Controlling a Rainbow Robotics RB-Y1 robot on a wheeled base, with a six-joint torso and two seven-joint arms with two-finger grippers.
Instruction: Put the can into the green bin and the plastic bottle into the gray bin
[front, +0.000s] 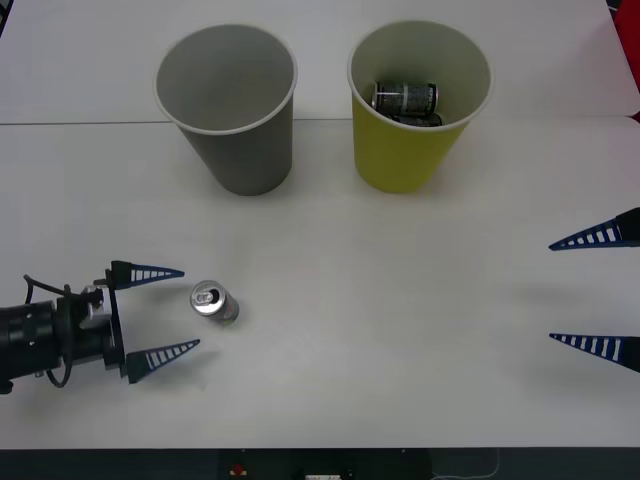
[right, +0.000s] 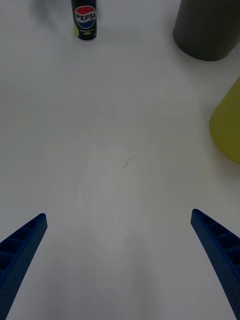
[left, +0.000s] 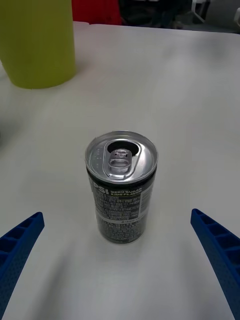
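A small can (front: 213, 302) with a shiny pull-tab top stands upright on the white table at the front left; it is dark-sided in the left wrist view (left: 120, 192) and carries a Pepsi label in the right wrist view (right: 85, 19). My left gripper (front: 165, 311) is open just left of it, fingers level with it and apart from it. The gray bin (front: 230, 105) stands at the back left, the green bin (front: 415, 100) at the back right with cans inside. My right gripper (front: 595, 290) is open at the right edge. The plastic bottle is out of view.
A seam in the table (front: 80, 123) runs behind the bins. White tabletop (front: 400, 300) stretches between the two grippers. Something red (left: 95, 11) sits beyond the table's far edge in the left wrist view.
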